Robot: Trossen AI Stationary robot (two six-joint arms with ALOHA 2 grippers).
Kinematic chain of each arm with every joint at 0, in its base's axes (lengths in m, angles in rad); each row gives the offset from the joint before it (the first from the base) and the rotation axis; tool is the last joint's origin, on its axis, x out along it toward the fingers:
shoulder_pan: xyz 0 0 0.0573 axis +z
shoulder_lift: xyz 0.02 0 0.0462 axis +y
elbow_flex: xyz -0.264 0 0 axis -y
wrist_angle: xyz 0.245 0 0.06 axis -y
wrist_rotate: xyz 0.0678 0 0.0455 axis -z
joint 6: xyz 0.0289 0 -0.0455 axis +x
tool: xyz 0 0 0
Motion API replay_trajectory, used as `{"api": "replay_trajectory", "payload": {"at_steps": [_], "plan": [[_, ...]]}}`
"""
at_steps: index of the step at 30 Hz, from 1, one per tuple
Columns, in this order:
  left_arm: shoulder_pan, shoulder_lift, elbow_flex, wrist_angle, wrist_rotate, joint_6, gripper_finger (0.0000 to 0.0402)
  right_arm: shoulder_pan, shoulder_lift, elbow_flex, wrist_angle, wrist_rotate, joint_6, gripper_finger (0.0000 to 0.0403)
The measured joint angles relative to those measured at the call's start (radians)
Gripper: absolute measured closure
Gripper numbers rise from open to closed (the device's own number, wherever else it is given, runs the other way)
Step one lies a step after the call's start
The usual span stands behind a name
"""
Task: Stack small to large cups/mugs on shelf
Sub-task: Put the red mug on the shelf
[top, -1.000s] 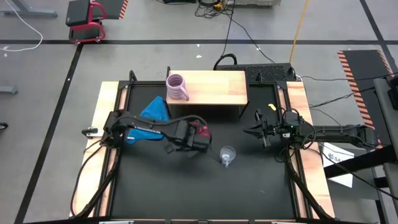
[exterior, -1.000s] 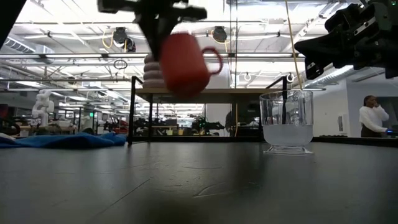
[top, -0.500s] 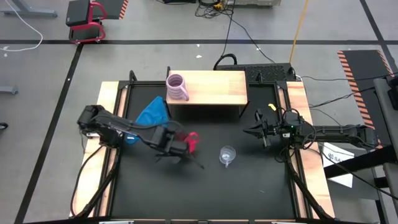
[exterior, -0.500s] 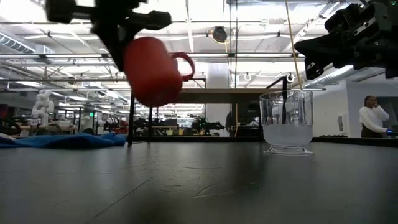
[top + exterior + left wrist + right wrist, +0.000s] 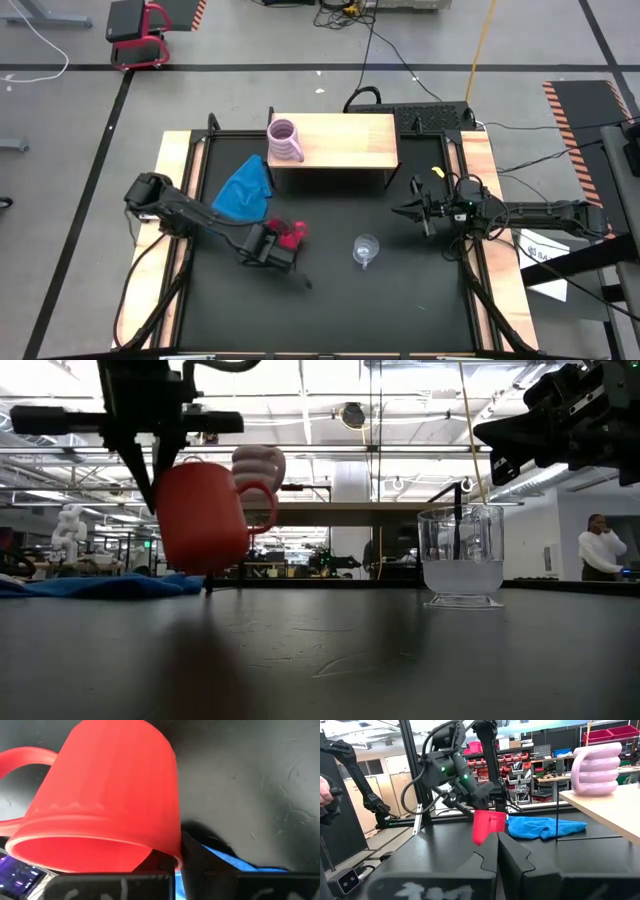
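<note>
- We see the left gripper (image 5: 272,243) clamped on the rim of the red mug (image 5: 291,234), carrying it clear of the black table (image 5: 330,300); in the low view the red mug hangs well above the surface, handle pointing away from the gripper, so nothing drags
- We judge the rim pinch is chosen because it leaves the base free, and the mug can be lowered upright into another cup
- In the left wrist view the mug's wall fills the space just ahead of the gripper, its open mouth nearest the fingers
- The ribbed lilac-pink mug (image 5: 285,140) stands upright on the shelf (image 5: 350,145), well beyond the left gripper and at the shelf end nearer it; as the largest it is the bottom of the stack, which is why we think it sits there already
- The clear glass cup (image 5: 366,249) rests on the table between the two grippers, apart from both; being the smallest, it goes last, so we read it as waiting its turn
- A blue cloth (image 5: 245,190) lies on the table just beside the left arm, to the left of the shelf; the mug does not have to pass over it
- The right gripper (image 5: 416,212) is closed on nothing, hovering to the far side of the glass cup and waiting
- We judge the next move calls for setting the red mug down on the table
</note>
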State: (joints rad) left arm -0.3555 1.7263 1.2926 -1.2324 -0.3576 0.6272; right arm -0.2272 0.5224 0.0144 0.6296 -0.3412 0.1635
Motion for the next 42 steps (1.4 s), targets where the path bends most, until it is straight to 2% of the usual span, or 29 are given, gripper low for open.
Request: {"api": "replay_trajectory", "payload": {"at_steps": [5, 18, 32, 42], "plan": [[-0.042, 0.045, 0.000, -0.004, -0.031, 0.033, 0.0396, 0.000, 0.000, 0.000, 0.002, 0.000, -0.005, 0.0403], [-0.061, 0.149, 0.004, -0.031, -0.093, -0.061, 0.0393, 0.000, 0.004, 0.000, 0.002, 0.000, -0.019, 0.0403], [-0.099, 0.152, 0.003, -0.065, -0.146, 0.016, 0.0396, 0.000, 0.004, 0.000, 0.001, 0.000, -0.019, 0.0403], [-0.099, 0.152, 0.010, -0.073, -0.141, -0.009, 0.0396, 0.000, 0.005, 0.000, 0.001, 0.000, -0.019, 0.0403]]}}
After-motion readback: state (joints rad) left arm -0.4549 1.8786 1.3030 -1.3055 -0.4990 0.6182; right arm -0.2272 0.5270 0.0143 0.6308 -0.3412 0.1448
